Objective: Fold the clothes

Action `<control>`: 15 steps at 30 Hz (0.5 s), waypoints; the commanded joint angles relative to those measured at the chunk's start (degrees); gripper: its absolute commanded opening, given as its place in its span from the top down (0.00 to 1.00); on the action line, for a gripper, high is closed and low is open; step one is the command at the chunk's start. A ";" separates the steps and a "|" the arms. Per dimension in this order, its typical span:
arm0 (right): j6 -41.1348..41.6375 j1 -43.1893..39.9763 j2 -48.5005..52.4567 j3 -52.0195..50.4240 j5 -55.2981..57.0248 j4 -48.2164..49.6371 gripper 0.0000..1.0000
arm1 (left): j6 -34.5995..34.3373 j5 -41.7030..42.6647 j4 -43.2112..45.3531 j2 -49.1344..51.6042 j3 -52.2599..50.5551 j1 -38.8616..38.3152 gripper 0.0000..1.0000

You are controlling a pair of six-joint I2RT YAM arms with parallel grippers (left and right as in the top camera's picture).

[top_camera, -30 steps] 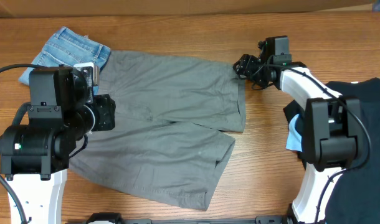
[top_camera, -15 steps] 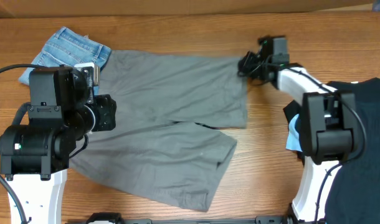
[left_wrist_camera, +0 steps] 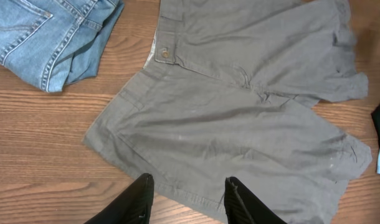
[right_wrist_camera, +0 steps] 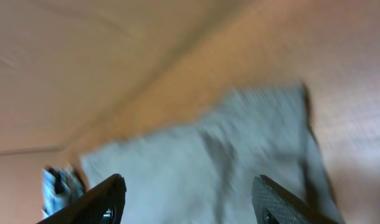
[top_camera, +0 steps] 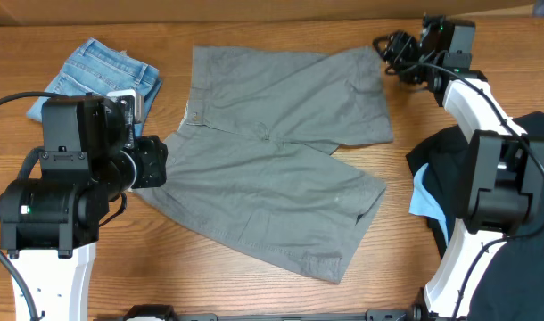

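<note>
Shorts [top_camera: 281, 169] dragged rightward; they now lie spread flat, centre. Right claw [right_wrist_camera: 189, 183] released by the far hem, left claw [left_wrist_camera: 189, 179] agape over the near edge. I judge no fold made yet.

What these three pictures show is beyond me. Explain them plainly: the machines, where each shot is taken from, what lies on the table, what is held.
These are two robot arms, left and right, at a wooden table, each ending in a two-finger gripper. The wide picture comes from a fixed camera overhead; the other two come from a camera on each wrist, so the dark prongs at the bottom are that arm's own fingers. Grey-khaki shorts lie spread out in the middle. A blue denim garment sits at the far left; a dark garment and something light blue lie at the right. The left gripper hangs open over the shorts' near edge; the right gripper, in a blurred picture, is open too. Nothing is held.
</note>
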 commanded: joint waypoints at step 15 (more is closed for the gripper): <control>-21.75 -1.20 -6.03 -1.11 13.07 -32.83 0.30 | 0.98 0.70 1.66 6.99 0.96 -0.11 0.58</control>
